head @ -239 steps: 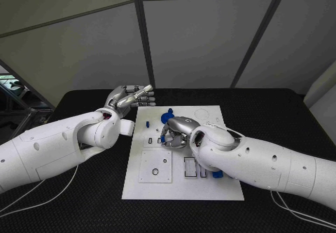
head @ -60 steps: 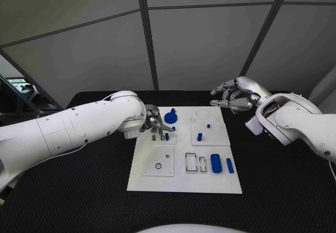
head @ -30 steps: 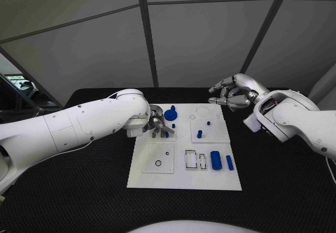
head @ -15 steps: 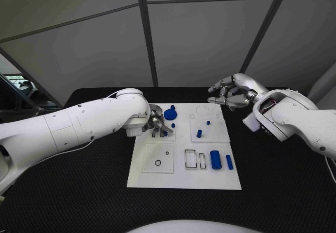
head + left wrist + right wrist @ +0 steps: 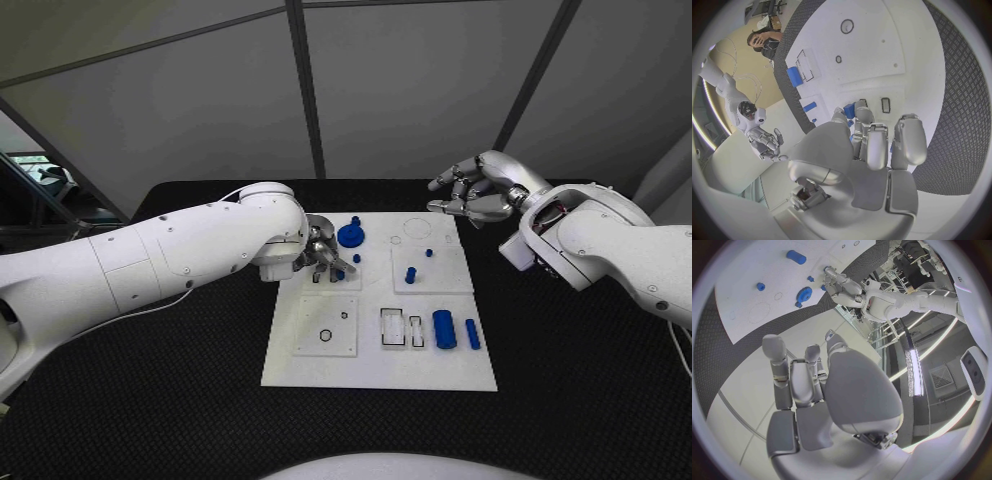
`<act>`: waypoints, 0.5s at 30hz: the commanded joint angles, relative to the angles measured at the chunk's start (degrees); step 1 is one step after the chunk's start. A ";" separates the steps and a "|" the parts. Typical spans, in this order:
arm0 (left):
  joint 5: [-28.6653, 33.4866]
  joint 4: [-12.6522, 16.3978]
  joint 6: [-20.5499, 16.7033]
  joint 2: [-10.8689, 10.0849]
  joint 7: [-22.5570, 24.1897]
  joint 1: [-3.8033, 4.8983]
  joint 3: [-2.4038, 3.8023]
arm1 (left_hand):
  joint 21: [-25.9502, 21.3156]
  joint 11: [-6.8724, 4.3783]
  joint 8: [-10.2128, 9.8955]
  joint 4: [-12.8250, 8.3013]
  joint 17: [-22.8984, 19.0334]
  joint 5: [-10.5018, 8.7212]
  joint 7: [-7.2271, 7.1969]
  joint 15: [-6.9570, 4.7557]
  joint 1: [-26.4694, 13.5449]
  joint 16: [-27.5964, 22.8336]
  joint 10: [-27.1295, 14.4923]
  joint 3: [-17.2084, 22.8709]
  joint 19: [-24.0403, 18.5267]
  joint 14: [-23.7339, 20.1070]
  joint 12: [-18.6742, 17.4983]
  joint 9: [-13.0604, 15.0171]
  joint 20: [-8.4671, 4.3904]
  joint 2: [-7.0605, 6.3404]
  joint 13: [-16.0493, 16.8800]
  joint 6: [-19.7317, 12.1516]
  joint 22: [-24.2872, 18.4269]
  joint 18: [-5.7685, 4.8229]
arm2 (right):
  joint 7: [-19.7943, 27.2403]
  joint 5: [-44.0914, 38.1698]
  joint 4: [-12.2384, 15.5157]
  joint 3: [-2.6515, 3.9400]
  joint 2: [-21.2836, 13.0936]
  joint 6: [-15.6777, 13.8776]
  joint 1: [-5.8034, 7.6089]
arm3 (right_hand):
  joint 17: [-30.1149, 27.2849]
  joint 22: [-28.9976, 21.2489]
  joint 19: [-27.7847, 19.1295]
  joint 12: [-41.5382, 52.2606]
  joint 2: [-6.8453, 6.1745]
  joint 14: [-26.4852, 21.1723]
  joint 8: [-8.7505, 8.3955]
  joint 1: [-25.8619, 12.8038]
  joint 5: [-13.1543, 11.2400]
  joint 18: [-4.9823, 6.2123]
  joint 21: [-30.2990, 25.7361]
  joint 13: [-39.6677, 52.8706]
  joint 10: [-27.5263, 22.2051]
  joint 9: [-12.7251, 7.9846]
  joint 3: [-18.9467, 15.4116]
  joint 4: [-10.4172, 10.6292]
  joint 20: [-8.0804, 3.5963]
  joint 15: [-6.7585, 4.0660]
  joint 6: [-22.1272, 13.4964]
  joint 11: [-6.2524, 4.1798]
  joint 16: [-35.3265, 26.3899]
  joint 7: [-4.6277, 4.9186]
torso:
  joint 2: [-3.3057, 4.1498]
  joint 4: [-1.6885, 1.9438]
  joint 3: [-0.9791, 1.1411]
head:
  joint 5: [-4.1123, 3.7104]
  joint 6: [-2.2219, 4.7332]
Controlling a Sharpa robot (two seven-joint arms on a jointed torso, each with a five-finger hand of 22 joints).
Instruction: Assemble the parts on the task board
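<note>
Left hand (image 5: 323, 255) has its fingertips at a small blue part (image 5: 336, 273); whether it grasps it, we cannot tell. Right hand (image 5: 472, 196), empty and loosely curled, hovers at 1 o'clock off the task board (image 5: 378, 370).

Left hand (image 5: 323, 256) fingertips hide small blue part (image 5: 849, 110); grip on it unclear.

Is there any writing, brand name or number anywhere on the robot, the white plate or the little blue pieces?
None can be read. The task board, the blue parts, the left hand and the right hand carry no legible words, numbers or signs; the board bears only outlined slots and circles.
</note>
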 commanded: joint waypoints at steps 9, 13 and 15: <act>-0.33 0.00 -0.60 -0.25 -0.47 0.08 0.00 | 0.34 -0.13 0.55 0.94 6.95 -0.09 0.12 -0.19 -2.78 0.08 0.59 -1.55 0.41 3.32 0.33 0.54 0.04 -1.50 0.05 -0.38 0.21 -0.30 | 0.00 -0.20 -0.16 0.05 0.22 0.38 0.09 | -0.04 -0.06 0.23 -0.11 0.29 0.12 0.29 -0.23 0.25 0.32 -0.25 -0.07 0.31 0.00 -0.31 0.14 -0.08 -0.21 -0.02 -0.08 -0.26 -0.29 | 0.03 -0.04 -0.01 | 0.02 -0.02; -0.34 0.03 -0.96 -0.30 -0.45 0.08 0.00 | 0.30 -0.14 0.58 0.95 6.98 -0.11 0.10 -0.20 -3.92 0.10 0.63 -2.34 0.40 3.34 0.39 0.73 0.04 -1.78 0.07 -0.38 0.24 -0.29 | -0.01 -0.21 -0.24 0.05 0.28 0.40 0.09 | -0.04 -0.06 0.23 -0.11 0.29 0.12 0.29 -0.23 0.25 0.32 -0.25 -0.07 0.31 0.00 -0.31 0.14 -0.08 -0.21 -0.02 -0.08 -0.26 -0.29 | 0.06 -0.01 0.00 | 0.00 -0.04; -0.36 0.04 -1.21 -0.31 -0.42 0.08 0.00 | 0.29 -0.14 0.60 0.94 6.99 -0.12 0.10 -0.20 -4.08 0.10 0.61 -2.48 0.39 3.34 0.37 0.77 0.04 -1.83 0.02 -0.37 0.23 -0.29 | -0.01 -0.21 -0.28 0.05 0.31 0.41 0.09 | -0.08 -0.16 0.27 -0.14 0.32 0.15 0.35 -0.23 0.35 0.33 -0.35 -0.18 0.31 -0.01 -0.35 0.20 -0.10 -0.23 -0.01 -0.10 -0.32 -0.30 | 0.06 -0.01 0.00 | 0.00 -0.04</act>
